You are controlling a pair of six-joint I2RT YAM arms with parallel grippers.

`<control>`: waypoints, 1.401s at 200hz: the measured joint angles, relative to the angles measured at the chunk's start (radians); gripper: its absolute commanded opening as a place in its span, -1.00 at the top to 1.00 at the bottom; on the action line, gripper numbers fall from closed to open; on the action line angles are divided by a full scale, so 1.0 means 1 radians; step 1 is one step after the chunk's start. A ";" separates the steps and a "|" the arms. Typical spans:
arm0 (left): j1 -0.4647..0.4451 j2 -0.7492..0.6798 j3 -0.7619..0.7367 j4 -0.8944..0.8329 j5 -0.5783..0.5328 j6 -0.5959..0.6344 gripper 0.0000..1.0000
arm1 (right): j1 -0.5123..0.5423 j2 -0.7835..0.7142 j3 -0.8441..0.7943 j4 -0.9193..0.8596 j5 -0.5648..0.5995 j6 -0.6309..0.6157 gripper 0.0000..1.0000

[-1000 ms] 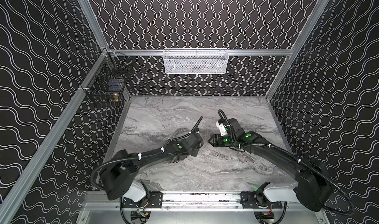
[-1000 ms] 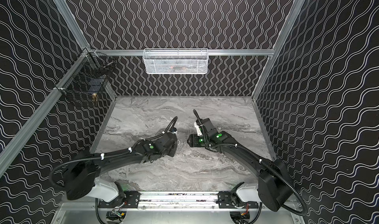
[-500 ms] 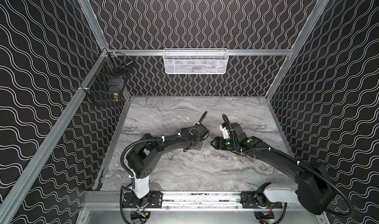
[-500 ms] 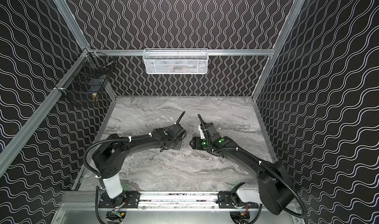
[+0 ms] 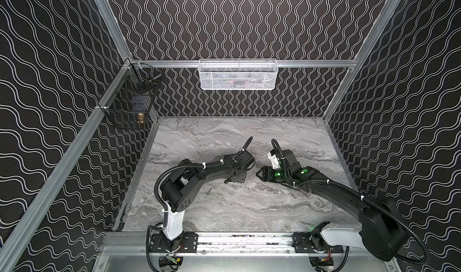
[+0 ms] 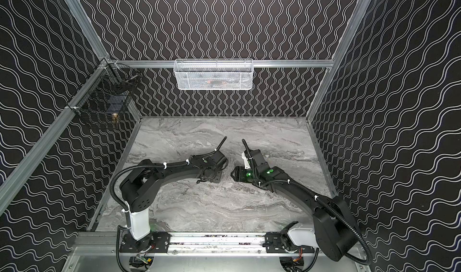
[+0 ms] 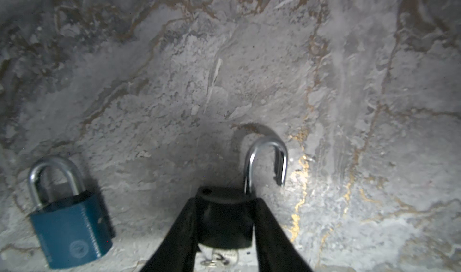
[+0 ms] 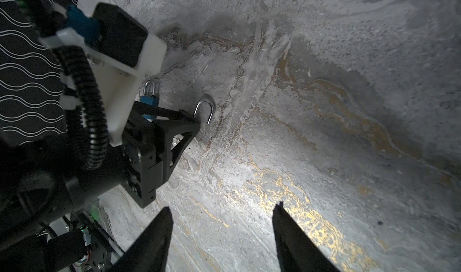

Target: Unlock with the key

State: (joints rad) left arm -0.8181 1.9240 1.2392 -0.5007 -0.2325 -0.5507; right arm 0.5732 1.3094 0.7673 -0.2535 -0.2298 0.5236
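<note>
A black padlock (image 7: pixel 224 221) lies on the marble table between the fingers of my left gripper (image 7: pixel 225 203). Its silver shackle (image 7: pixel 267 146) has sprung out of the body and stands open. A silvery key (image 7: pixel 219 257) shows at the body's keyhole end. The jaws flank the lock body, and a sliver of table shows between one finger and the body. In the right wrist view, the left gripper (image 8: pixel 195 125) is low on the table by the shackle. My right gripper (image 8: pixel 223 207) hovers open and empty nearby. In a top view, both wrists meet mid-table (image 5: pixel 249 167).
A blue padlock (image 7: pixel 72 231) with its shackle shut lies beside the black one. A white mesh basket (image 5: pixel 238 75) hangs on the back wall. A black wire basket (image 5: pixel 127 108) hangs on the left wall. Patterned walls enclose the table on three sides.
The left arm folded its elbow in over its base, and its wrist shifted slightly right and farther back. Then it held still. The right wrist drifted a little to the right.
</note>
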 measured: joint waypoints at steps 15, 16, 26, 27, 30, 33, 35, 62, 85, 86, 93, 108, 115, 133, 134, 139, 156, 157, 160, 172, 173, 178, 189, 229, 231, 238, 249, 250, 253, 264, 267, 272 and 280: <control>0.000 0.004 0.000 0.000 0.002 0.000 -0.04 | 0.000 0.006 0.000 0.004 -0.003 0.000 -0.31; 0.000 0.004 0.000 0.000 0.002 0.000 -0.04 | 0.000 0.007 0.000 0.004 -0.003 0.000 -0.31; 0.000 0.005 0.002 0.000 0.003 0.000 -0.11 | 0.000 0.010 0.000 0.005 -0.004 0.000 -0.31; 0.000 0.006 0.002 0.000 0.003 0.000 -0.12 | 0.000 0.010 0.000 0.005 -0.004 0.000 -0.31; 0.000 0.006 0.003 0.000 0.004 0.000 -0.14 | 0.000 0.010 0.000 0.006 -0.005 0.000 -0.31; 0.000 0.007 0.003 0.002 0.004 0.000 -0.15 | 0.000 0.011 0.000 0.006 -0.006 0.000 -0.31; 0.000 0.007 0.003 0.002 0.004 0.000 -0.17 | 0.000 0.011 0.000 0.007 -0.007 0.000 -0.31; 0.001 0.011 0.005 0.010 0.011 -0.001 -0.36 | -0.004 0.016 0.000 0.013 -0.011 0.000 -0.31; 0.008 0.008 -0.006 0.032 0.023 -0.018 -0.42 | -0.005 0.017 0.001 0.013 -0.014 0.000 -0.31; 0.009 0.007 -0.007 0.034 0.024 -0.018 -0.42 | -0.005 0.017 0.001 0.013 -0.014 0.000 -0.31; 0.014 -0.002 -0.020 0.047 0.031 -0.019 -0.43 | -0.005 0.018 0.001 0.014 -0.015 0.000 -0.31; 0.027 -0.025 -0.049 0.068 0.061 -0.027 -0.44 | -0.005 0.021 0.002 0.014 -0.015 0.000 -0.31; 0.029 -0.035 -0.058 0.072 0.074 -0.033 -0.44 | -0.005 0.023 0.003 0.014 -0.017 0.000 -0.31; 0.032 -0.055 -0.074 0.072 0.099 -0.051 -0.44 | -0.005 0.026 0.006 0.018 -0.020 0.000 -0.31; 0.032 -0.056 -0.074 0.072 0.100 -0.052 -0.44 | -0.005 0.026 0.006 0.019 -0.020 0.000 -0.31; 0.032 -0.064 -0.079 0.072 0.107 -0.056 -0.44 | -0.005 0.026 0.006 0.020 -0.021 0.000 -0.31; 0.032 -0.100 -0.107 0.088 0.127 -0.074 -0.44 | -0.005 0.029 0.006 0.021 -0.023 0.007 -0.31; 0.032 -0.101 -0.108 0.089 0.129 -0.075 -0.43 | -0.005 0.029 0.006 0.021 -0.023 0.007 -0.31; 0.032 -0.107 -0.113 0.091 0.134 -0.077 -0.43 | -0.005 0.029 0.006 0.021 -0.024 0.007 -0.31; 0.033 -0.126 -0.131 0.099 0.141 -0.091 -0.41 | -0.006 0.032 0.006 0.024 -0.029 0.007 -0.31; 0.032 -0.126 -0.132 0.099 0.142 -0.092 -0.41 | -0.006 0.033 0.006 0.025 -0.029 0.007 -0.31; 0.032 -0.131 -0.137 0.101 0.143 -0.100 -0.39 | -0.006 0.034 0.006 0.027 -0.031 0.007 -0.31; 0.032 -0.135 -0.144 0.105 0.149 -0.104 -0.34 | -0.006 0.035 0.006 0.028 -0.035 0.008 -0.31; 0.034 -0.151 -0.167 0.114 0.151 -0.129 -0.25 | -0.006 0.032 0.005 0.034 -0.040 0.011 -0.31; 0.034 -0.155 -0.169 0.114 0.151 -0.130 -0.25 | -0.006 0.032 0.005 0.034 -0.040 0.011 -0.31; 0.035 -0.169 -0.178 0.115 0.154 -0.131 -0.27 | -0.006 0.030 0.005 0.034 -0.040 0.011 -0.31; 0.035 -0.198 -0.191 0.124 0.159 -0.134 -0.28 | -0.006 0.028 0.005 0.034 -0.040 0.011 -0.31; 0.035 -0.202 -0.193 0.126 0.159 -0.135 -0.27 | -0.006 0.028 0.005 0.034 -0.040 0.011 -0.31; 0.035 -0.211 -0.195 0.128 0.161 -0.135 -0.28 | -0.006 0.028 0.005 0.034 -0.040 0.011 -0.31; 0.035 -0.243 -0.205 0.137 0.162 -0.138 -0.30 | -0.006 0.028 0.007 0.034 -0.040 0.010 -0.31; 0.036 -0.253 -0.206 0.138 0.162 -0.138 -0.31 | -0.006 0.028 0.008 0.032 -0.040 0.010 -0.31; 0.038 -0.264 -0.208 0.138 0.161 -0.139 -0.31 | -0.006 0.028 0.011 0.031 -0.040 0.008 -0.31; 0.043 -0.285 -0.211 0.141 0.158 -0.142 -0.32 | -0.006 0.028 0.016 0.031 -0.040 0.005 -0.31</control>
State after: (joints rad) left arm -0.7753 1.6386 1.0279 -0.3599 -0.0750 -0.6926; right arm 0.5674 1.3373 0.7837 -0.2226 -0.2695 0.5289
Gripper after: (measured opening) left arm 0.655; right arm 0.656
